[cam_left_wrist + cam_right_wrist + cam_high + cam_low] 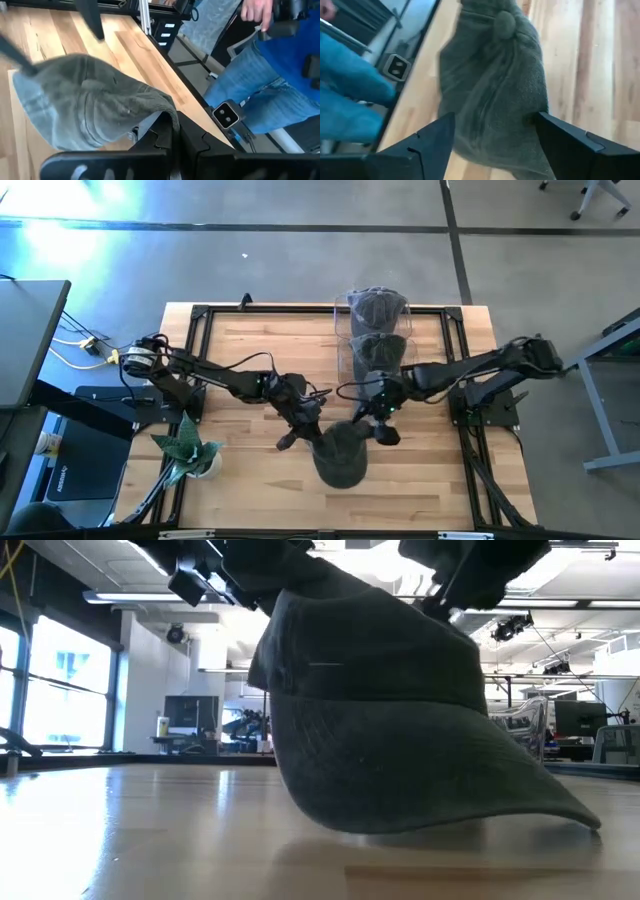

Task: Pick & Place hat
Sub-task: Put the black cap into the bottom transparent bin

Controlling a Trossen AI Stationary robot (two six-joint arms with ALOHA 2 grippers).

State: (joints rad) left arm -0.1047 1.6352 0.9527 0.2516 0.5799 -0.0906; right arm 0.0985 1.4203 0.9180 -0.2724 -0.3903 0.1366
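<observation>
Cap of dark grey-green fabric [340,457] sits near our wooden tabletop's [250,490] front edge, bare boards on both sides. Our left end effector [175,131] is clamped on its rim; our right end effector [495,127] straddles its crown, fingers apart.

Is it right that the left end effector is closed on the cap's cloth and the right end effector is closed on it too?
Not quite. The right wrist view shows the right end effector open, its fingers apart around the cap. The left end effector is closed on the cloth.
</observation>
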